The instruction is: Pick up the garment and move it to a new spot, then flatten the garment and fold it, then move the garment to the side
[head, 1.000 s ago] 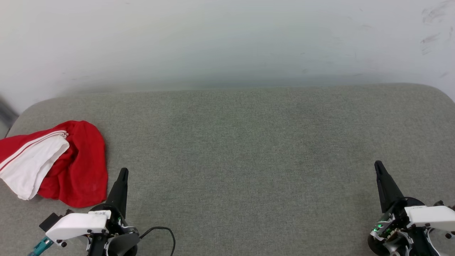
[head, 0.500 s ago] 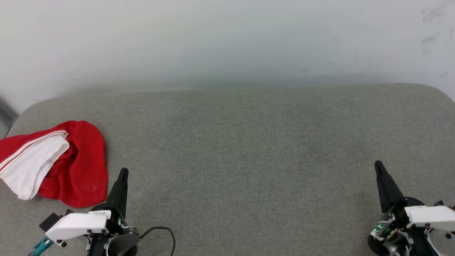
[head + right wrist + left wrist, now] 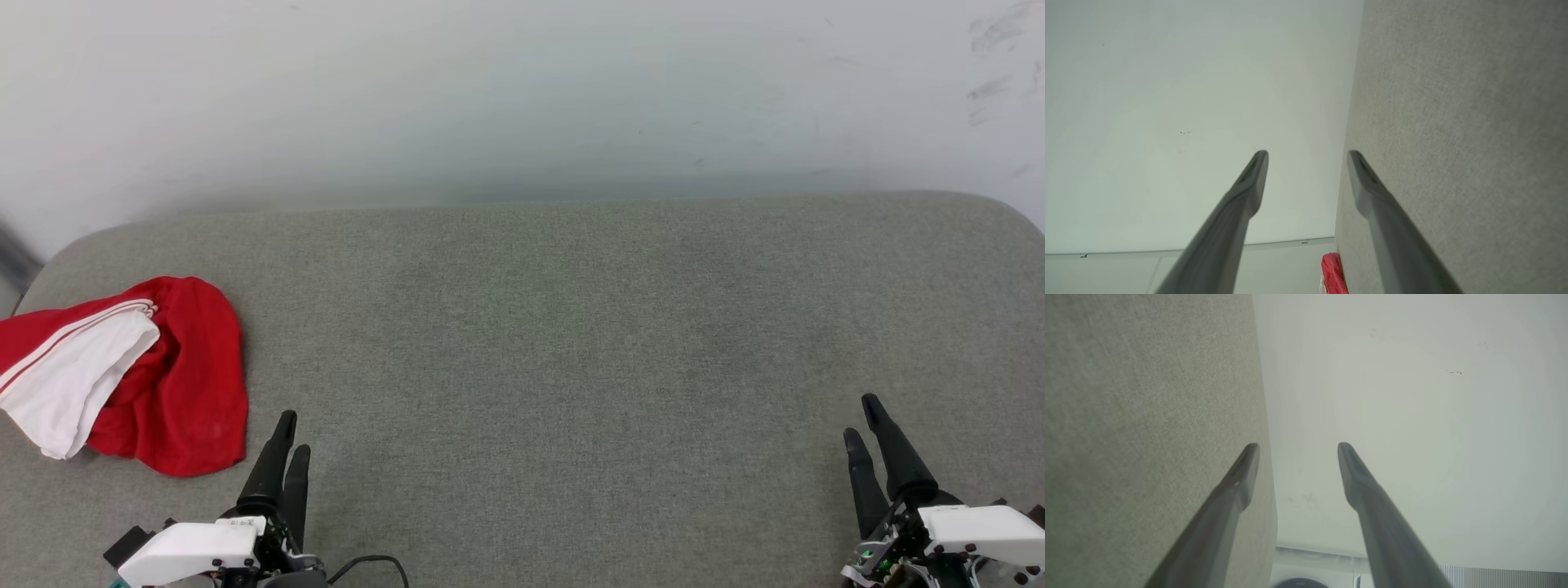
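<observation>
Garment (image 3: 175, 384) bunched at left edge of cushion (image 3: 571, 367). Left gripper (image 3: 294, 433) fingers apart, empty; right gripper (image 3: 860, 416) likewise.

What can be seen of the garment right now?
The garment is a crumpled red shirt of soft knit-looking cloth, with a white sleeve edged in red-and-white stripes draped over its left part. It lies bunched at the left end of the grey upholstered surface, running out of the head view's left edge. Nothing else touches it.
</observation>
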Robot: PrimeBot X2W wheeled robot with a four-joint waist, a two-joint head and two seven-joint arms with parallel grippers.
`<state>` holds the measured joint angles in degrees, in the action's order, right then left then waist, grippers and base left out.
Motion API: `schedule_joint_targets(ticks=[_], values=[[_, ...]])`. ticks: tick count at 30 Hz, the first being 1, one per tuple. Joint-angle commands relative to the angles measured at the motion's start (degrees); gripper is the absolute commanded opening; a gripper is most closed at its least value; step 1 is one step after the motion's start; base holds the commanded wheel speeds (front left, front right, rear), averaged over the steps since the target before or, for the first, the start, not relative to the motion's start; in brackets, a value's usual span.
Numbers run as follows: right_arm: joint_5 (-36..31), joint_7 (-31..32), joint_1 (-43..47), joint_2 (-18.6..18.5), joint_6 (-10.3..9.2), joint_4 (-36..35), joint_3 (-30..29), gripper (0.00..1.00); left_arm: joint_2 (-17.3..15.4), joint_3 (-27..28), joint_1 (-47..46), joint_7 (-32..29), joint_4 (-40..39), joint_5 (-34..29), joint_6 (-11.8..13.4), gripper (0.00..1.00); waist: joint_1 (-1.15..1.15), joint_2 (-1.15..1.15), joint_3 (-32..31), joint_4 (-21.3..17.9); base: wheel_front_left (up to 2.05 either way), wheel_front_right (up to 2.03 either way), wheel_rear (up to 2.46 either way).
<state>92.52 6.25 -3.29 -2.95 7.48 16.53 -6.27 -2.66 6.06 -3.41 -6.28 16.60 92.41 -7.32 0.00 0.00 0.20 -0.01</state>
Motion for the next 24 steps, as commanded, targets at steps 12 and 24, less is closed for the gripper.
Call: schedule_joint_targets(ticks=[12, 24], values=[[-5.64, -3.52, -0.63, 0.00, 0.00, -1.88, 2.30, 1.00, -0.12, 0.13, 0.53, 3.59, -2.89, -3.82, -0.06, 1.00, 0.00, 0.00, 0.08, -0.09, 0.00, 0.00, 0.00], [-19.65, -6.51, -1.03, 0.01, 0.00, -3.15, 1.06, 1.00, -0.15, 5.15, 0.94, 6.56, -4.40, -12.89, -0.09, 1.00, 0.00, 0.00, 0.17, -0.12, 0.00, 0.00, 0.00]])
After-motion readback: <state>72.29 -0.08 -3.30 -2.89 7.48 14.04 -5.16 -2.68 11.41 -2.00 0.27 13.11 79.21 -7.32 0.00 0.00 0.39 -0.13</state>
